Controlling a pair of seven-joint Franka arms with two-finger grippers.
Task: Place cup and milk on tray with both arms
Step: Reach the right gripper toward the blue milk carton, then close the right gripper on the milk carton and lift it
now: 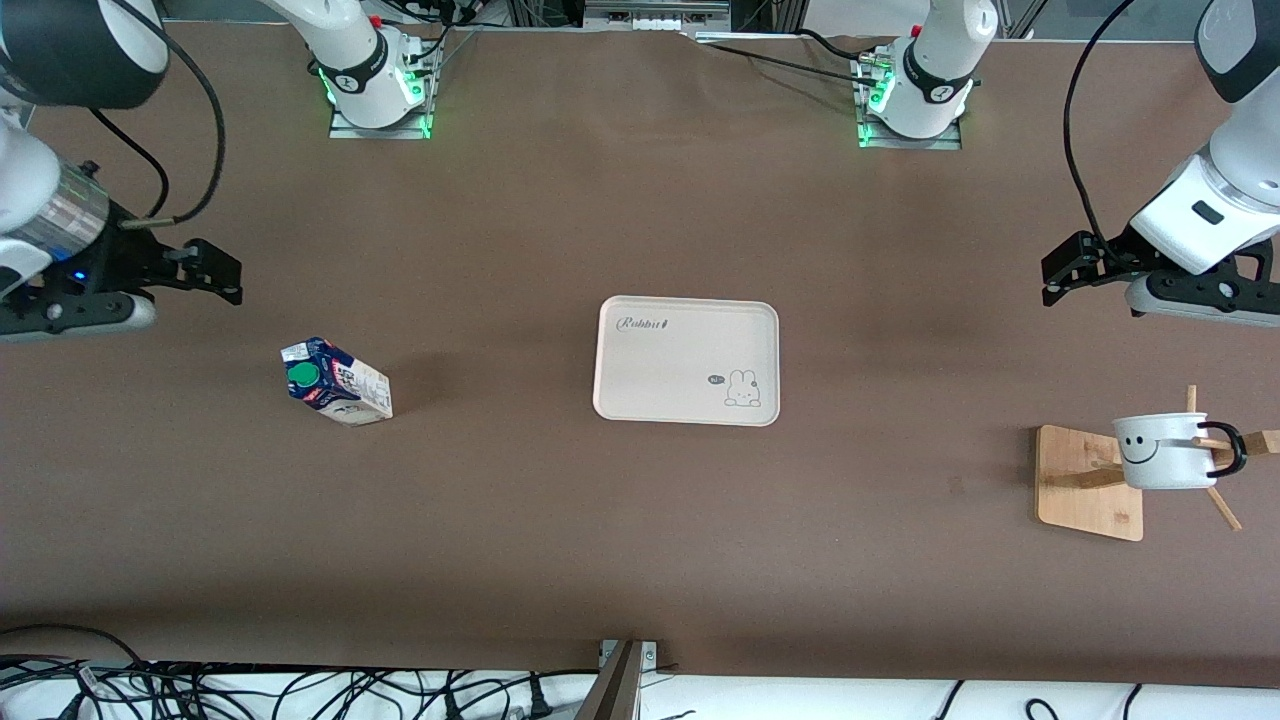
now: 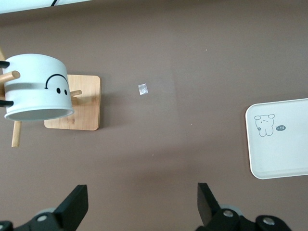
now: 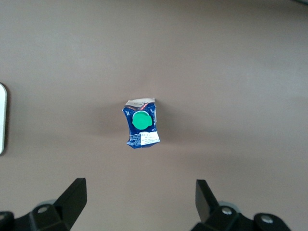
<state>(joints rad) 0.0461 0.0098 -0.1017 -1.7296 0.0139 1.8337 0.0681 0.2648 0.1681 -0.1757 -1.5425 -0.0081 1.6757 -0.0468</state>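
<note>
The cup point(image 1: 1160, 452), a smooth white mug with a black smiley face and a thin black loop handle, hangs tilted on a peg of a wooden rack point(image 1: 1090, 482) at the left arm's end of the bench point(image 1: 640, 560); the rack has a flat square base of pale wood and slim round dowels. The milk point(image 1: 336, 381), a small dark-blue and white gable-top carton of printed card with a round green screw cap, stands toward the right arm's end; its top fold looks slightly crumpled, though that is hard to judge from above. Between them, near the middle of the bench, lies the tray point(image 1: 687, 361): cream, matte, rectangular with rounded corners and a low raised rim, bearing "Rabbit" lettering and a small line-drawn rabbit. It carries nothing. The bench is covered in a dull brown, even surface.

The left pincer point(image 1: 1068, 270) hangs over bare bench near the rack, its black fingers spread wide and gripping nothing. The right pincer point(image 1: 215, 272) hangs over bare bench near the milk, likewise wide apart and free.
</note>
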